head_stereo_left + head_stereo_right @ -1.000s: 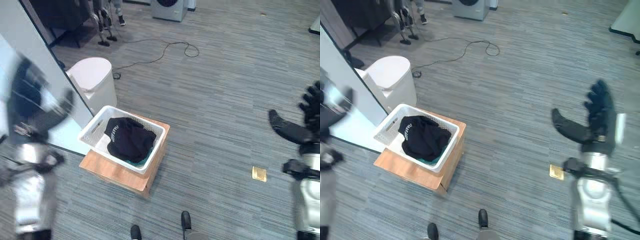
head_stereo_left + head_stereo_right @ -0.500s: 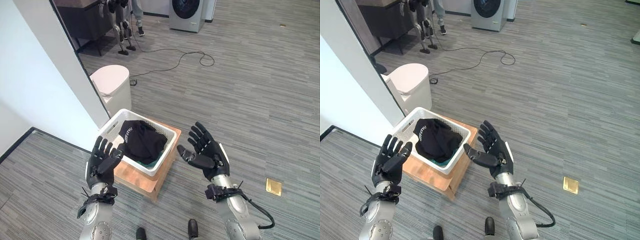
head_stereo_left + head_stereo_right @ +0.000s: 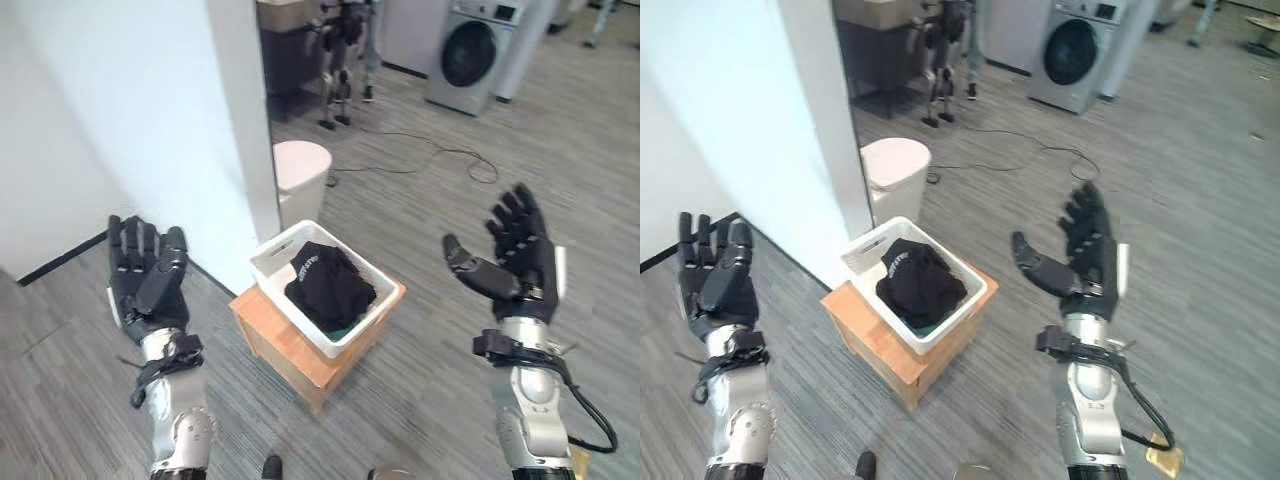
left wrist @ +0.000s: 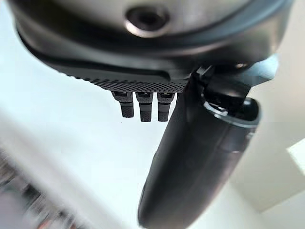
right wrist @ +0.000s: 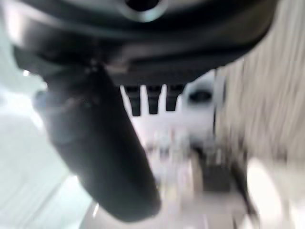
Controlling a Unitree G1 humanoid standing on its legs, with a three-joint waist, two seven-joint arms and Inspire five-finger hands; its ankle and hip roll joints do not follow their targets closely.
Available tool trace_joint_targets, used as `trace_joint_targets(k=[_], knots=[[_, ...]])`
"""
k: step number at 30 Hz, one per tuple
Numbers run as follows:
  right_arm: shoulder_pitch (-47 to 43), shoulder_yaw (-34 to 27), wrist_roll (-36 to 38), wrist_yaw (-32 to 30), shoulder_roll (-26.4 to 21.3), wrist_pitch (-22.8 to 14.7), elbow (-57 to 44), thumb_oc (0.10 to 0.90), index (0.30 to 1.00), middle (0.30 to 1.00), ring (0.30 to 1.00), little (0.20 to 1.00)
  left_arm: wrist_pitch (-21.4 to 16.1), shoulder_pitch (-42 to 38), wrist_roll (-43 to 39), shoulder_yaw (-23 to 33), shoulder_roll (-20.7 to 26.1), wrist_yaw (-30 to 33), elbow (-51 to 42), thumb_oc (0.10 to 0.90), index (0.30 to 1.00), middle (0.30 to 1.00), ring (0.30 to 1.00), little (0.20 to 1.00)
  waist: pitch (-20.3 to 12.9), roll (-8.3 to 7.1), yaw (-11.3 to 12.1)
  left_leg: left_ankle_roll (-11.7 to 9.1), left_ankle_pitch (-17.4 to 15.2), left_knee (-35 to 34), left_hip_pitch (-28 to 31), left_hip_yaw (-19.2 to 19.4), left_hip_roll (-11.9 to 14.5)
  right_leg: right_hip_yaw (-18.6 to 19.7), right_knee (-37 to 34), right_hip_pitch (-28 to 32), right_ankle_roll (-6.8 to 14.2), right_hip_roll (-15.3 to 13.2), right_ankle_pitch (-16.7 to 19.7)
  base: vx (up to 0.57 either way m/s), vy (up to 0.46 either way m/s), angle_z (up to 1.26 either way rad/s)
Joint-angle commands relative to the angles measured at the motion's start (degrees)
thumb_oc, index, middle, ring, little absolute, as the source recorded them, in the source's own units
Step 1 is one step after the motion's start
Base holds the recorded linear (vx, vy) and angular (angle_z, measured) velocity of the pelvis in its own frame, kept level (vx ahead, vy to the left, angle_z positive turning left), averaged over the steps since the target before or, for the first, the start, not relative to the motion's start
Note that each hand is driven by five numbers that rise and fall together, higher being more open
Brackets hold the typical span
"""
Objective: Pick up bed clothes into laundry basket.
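Now, my left robot hand [image 3: 148, 280]: raised at the lower left of the frame, fingers straight and spread, palm facing me, grasping nothing; in my left wrist view the thumb [image 4: 200, 157] stands out beside straight fingers against a pale wall.
My right robot hand [image 3: 515, 262]: raised at the right of the frame, fingers straight and fanned upward, thumb out toward the middle, released and empty.
Laundry basket [image 3: 275, 262]: white, slotted walls, at the centre of the frame, between my two robot hands and lower than both, well apart from each.
Bed clothes [image 3: 328, 287]: a dark, bunched cloth lying inside the laundry basket, filling most of it; a bit of green cloth [image 3: 343, 327] shows under it at the near edge.
Wooden box [image 3: 290, 352]: the laundry basket sits on top of it, turned at an angle; the box stands on the grey striped floor [image 3: 440, 360].
White wall [image 3: 130, 110]: fills the upper left of the frame, its corner just behind the laundry basket.
White bin [image 3: 300, 175]: beside the wall's corner, just behind the laundry basket.
Washing machine [image 3: 465, 55]: at the upper right of the frame, far across the floor.
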Motion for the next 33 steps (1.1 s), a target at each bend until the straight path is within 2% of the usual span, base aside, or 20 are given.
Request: trace_joint_targets(k=[1,5,6,8,9,12,13,15,17,18,20,22,23,25,26,27,28,29,31,33], knots=[[-2.82,-5.96,2.11,0.67,-0.54,-7.08,-3.96,0.8,0.9,0.9,0.9,0.9,-2.57,-4.31,-1.01,-1.12,3.83,-7.99,-3.37,0.8,0.9,0.9,0.9,0.9,-0.49,-0.63,-1.82,0.29,-1.48,0.48,1.17,-8.63,-3.05,16.26,-2.35,4.07,-0.08,7.34,-0.01,-0.13,-0.279,2.76],[-4.54,-1.0,4.67,3.97,-1.97,-7.26,-3.34,0.8,0.9,0.9,0.9,0.9,-3.11,-0.31,-1.2,0.66,3.21,-8.37,-4.31,0.8,0.9,0.9,0.9,0.9,0.93,-0.94,0.91,-2.54,4.17,0.34,-5.22,-12.63,-1.4,10.51,-7.95,5.8,-2.73,8.52,1.5,-0.33,-0.462,2.13],[-5.34,-0.02,4.18,4.24,-2.85,-6.92,-4.07,0.8,0.9,0.9,0.9,0.9,-2.85,0.79,-2.83,1.34,2.41,-9.14,-3.95,0.8,0.9,0.9,0.9,0.9,1.84,-1.38,1.78,-2.5,3.91,0.14,-6.77,-10.54,-0.95,8.57,-8.48,5.72,-3.23,8.39,1.75,-0.4,-0.402,1.61],[-5.41,0.18,4.12,4.47,-3.61,-6.67,-4.99,0.8,0.9,0.9,0.9,0.9,-2.33,1.45,-3.73,1.75,1.71,-9.45,-3.24,0.8,0.9,0.9,0.9,0.9,2.75,-1.34,1.64,-1.41,2.94,1.49,-8.75,-5.91,-0.44,6.3,-9.14,5.1,-3.82,8.36,2.59,-0.39,-0.25,1.6],[-4.45,0.97,3.65,5.98,-4.44,-5.72,-6.33,0.8,0.9,0.9,0.9,0.9,-0.23,4.03,-3.68,1.75,1.87,-10.42,-0.19,0.8,0.9,0.9,0.9,0.9,3.77,-2.52,1.65,0.45,-0.96,9.63,-8.21,5.42,0.57,0.03,-10.57,3.36,-4.0,6.67,4.41,-0.5,-0.219,1.8],[-2.71,0.79,2.5,7.05,-5.08,-4.9,-8.37,0.8,0.9,0.9,0.9,0.9,1.18,6.98,-2.07,2.37,2.44,-11.33,0.92,0.8,0.9,0.9,0.9,0.9,3.8,-3.0,1.8,0.8,-4.86,17.89,-7.07,9.12,-0.29,-6.56,-13.5,2.45,-3.86,4.0,6.74,-0.37,-0.143,1.89],[-0.71,0.06,3.48,7.54,-3.29,-5.12,-8.83,0.8,0.9,0.9,0.9,0.9,1.46,6.9,-1.7,2.86,3.46,-11.85,0.29,0.8,0.9,0.9,0.9,0.9,2.69,-3.18,0.83,1.56,-6.48,23.49,-3.4,16.97,3.4,-13.97,-15.55,1.75,-3.89,1.95,7.91,-0.41,-0.127,2.26],[0.15,0.21,3.53,6.97,-2.2,-5.36,-8.49,0.8,0.9,0.9,0.9,0.9,1.19,6.05,-0.89,2.91,4.42,-11.38,0.09,0.8,0.9,0.9,0.9,0.9,1.69,-2.92,-0.17,1.47,-7.35,22.36,-0.23,20.69,5.44,-17.83,-16.66,1.46,-3.6,1.37,8.09,-0.23,-0.056,2.19],[5.39,-1.95,3.62,5.63,0.46,-6.31,-9.22,0.8,0.9,0.9,0.9,0.9,0.46,3.0,-1.01,1.62,4.36,-10.94,-2.52,0.8,0.9,0.9,0.9,0.9,-0.75,-0.73,-4.53,-0.55,-10.59,18.43,9.45,35.5,11.86,-30.59,-17.6,-0.94,-2.97,-0.7,7.56,-0.24,0.084,2.59],[5.71,-2.03,3.62,5.64,0.37,-6.3,-9.39,0.8,0.9,0.9,0.9,0.9,0.49,3.23,-1.01,1.45,4.24,-10.85,-2.66,0.8,0.9,0.9,0.9,0.9,-0.79,-0.38,-4.91,-0.71,-10.69,18.09,9.75,35.05,12.02,-31.15,-17.56,-0.52,-2.9,-0.54,7.25,-0.2,0.171,2.23],[9.02,-4.86,3.48,4.45,1.35,-6.41,-9.17,0.8,0.9,0.9,0.9,0.9,0.18,0.68,-1.06,-0.61,3.95,-8.85,-2.0,0.8,0.9,0.9,0.9,0.9,-1.5,0.41,-8.73,-2.91,-8.3,17.44,12.77,45.18,17.02,-39.32,-17.13,-1.57,-2.65,-3.86,8.34,-0.21,0.171,3.38],[12.52,-6.5,3.55,3.59,2.13,-5.75,-7.74,0.8,0.9,0.9,0.9,0.9,0.57,0.51,1.88,-2.22,5.58,-8.26,-4.7,0.8,0.9,0.9,0.9,0.9,-1.15,2.52,-10.1,-3.86,-9.82,10.76,12.59,47.1,15.36,-45.34,-16.05,-2.65,-1.06,-7.45,10.3,-0.27,0.408,2.86],[13.7,-8.44,0.88,2.92,1.38,-3.87,-5.65,0.8,0.9,0.9,0.9,0.9,1.84,0.83,2.31,-3.01,6.07,-8.33,-7.46,0.8,0.9,0.9,0.9,0.9,-0.44,3.47,-9.34,-1.97,-11.27,5.41,10.24,41.28,10.81,-47.37,-12.18,-3.94,1.51,-11.64,13.62,-0.17,0.459,2.14],[13.74,-9.08,0.22,2.63,2.31,-3.28,-4.68,0.8,0.9,0.9,0.9,0.9,2.65,1.42,2.54,-2.42,6.05,-7.94,-6.34,0.8,0.9,0.9,0.9,0.9,-0.16,3.85,-8.84,-0.71,-11.47,2.77,9.94,39.35,8.93,-47.49,-9.25,-4.59,2.44,-13.75,14.8,-0.06,0.391,2.13],[12.56,-8.49,0.88,2.26,4.41,-2.93,-4.52,0.8,0.9,0.9,0.9,0.9,2.74,1.9,5.4,-1.7,8.02,-6.35,-3.47,0.8,0.9,0.9,0.9,0.9,1.22,3.82,-9.71,0.38,-11.3,0.46,10.17,35.5,6.82,-40.26,-6.03,-5.99,5.03,-15.97,16.04,-0.02,0.305,1.72],[12.43,-8.34,0.9,2.27,4.57,-2.93,-4.48,0.8,0.9,0.9,0.9,0.9,2.68,1.73,5.59,-1.61,8.19,-6.18,-3.36,0.8,0.9,0.9,0.9,0.9,1.34,3.49,-9.83,0.52,-11.34,0.41,10.24,35.45,6.56,-40.1,-5.71,-6.1,5.26,-16.28,15.99,-0.08,0.273,1.79],[11.13,-6.73,2.78,3.52,4.5,-2.25,-4.22,0.8,0.9,0.9,0.9,0.9,2.29,2.28,8.0,-1.43,10.62,-4.57,0.12,0.8,0.9,0.9,0.9,0.9,1.35,3.46,-12.84,1.43,-9.43,-0.54,8.53,29.16,4.97,-18.97,-6.08,-7.65,5.92,-9.14,14.95,-0.07,0.114,1.72],[11.07,-6.69,2.82,3.54,4.47,-2.27,-4.17,0.8,0.9,0.9,0.9,0.9,2.26,2.25,7.96,-1.36,10.63,-4.61,0.16,0.8,0.9,0.9,0.9,0.9,1.22,3.44,-12.65,1.41,-9.26,-0.6,8.38,29.41,4.97,-18.7,-6.05,-8.0,5.86,-9.08,15.1,0.0,0.236,2.23],[11.46,-6.55,2.82,4.74,2.95,-1.53,-4.17,0.8,0.9,0.9,0.9,0.9,2.82,3.86,9.02,-0.65,10.91,-5.89,0.75,0.8,0.9,0.9,0.9,0.9,0.33,4.24,-12.83,1.87,-9.0,-1.48,9.24,25.18,3.21,-6.36,-6.36,-5.31,4.24,-2.97,10.0,0.16,0.284,1.79],[10.41,-5.78,3.17,5.02,2.62,-1.14,-2.37,0.8,0.9,0.9,0.9,0.9,3.61,5.27,15.0,0.91,11.88,-3.89,0.35,0.8,0.9,0.9,0.9,0.9,-0.27,4.06,-10.37,2.49,-8.32,-3.41,10.18,23.77,1.77,-10.05,-8.34,-4.0,2.6,-2.9,10.01,0.02,0.118,0.82]])
